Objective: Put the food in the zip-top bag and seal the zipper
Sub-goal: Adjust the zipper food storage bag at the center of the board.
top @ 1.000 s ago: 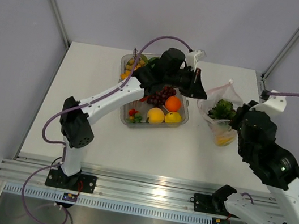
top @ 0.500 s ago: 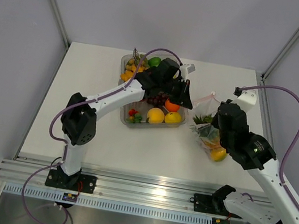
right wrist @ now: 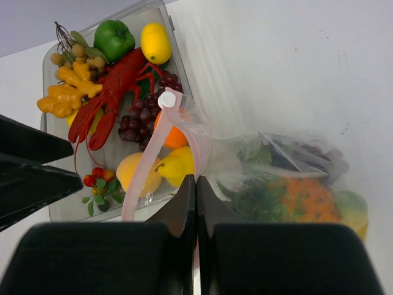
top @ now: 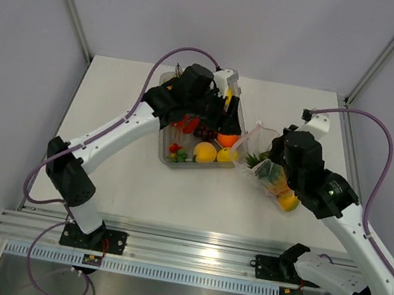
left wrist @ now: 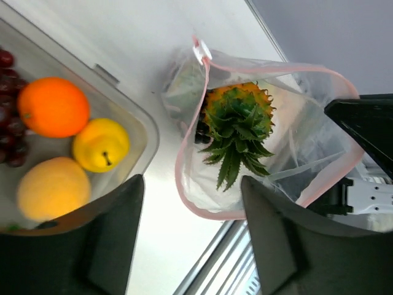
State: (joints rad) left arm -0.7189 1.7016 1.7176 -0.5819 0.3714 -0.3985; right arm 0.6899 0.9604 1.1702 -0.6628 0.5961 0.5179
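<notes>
Pink zipper (right wrist: 140, 175) gapes beside the tray (right wrist: 64, 206) edge, right tool (right wrist: 196, 181) clamped on it, left tool (left wrist: 191, 184) apart.

Pale table (top: 102, 169), two things down on it: the clear tray (top: 186, 165) sits towards the back, and the crinkly bag (top: 271, 177) rests just beside the tray's right side.

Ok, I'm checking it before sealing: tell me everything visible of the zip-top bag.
The zip-top bag is crinkly clear plastic, sitting beside the tray with its mouth gaping open. Its pink zipper carries a white slider. A toy pineapple lies inside. The right gripper pinches its rim.
</notes>
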